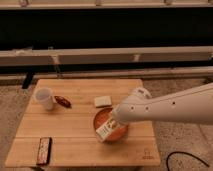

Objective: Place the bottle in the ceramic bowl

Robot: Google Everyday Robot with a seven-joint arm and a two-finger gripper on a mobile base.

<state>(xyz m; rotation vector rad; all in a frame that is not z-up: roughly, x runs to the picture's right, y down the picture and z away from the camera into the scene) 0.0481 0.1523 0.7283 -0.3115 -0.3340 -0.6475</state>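
Observation:
The orange ceramic bowl (121, 133) sits right of centre on the wooden table (75, 132). The small white bottle (105, 132) with its dark-printed label lies tilted at the bowl's front left, over the rim and inside. My gripper (114, 122) reaches in from the right on a white arm and sits right above the bowl, at the bottle's upper end. The arm hides the bowl's far right part.
A white cup (44, 98) stands at the table's back left, with a dark red object (62, 101) beside it. A flat white block (102, 101) lies just behind the bowl. A dark remote-like thing (44, 150) lies at the front left. A black cable (185, 157) lies on the floor, right.

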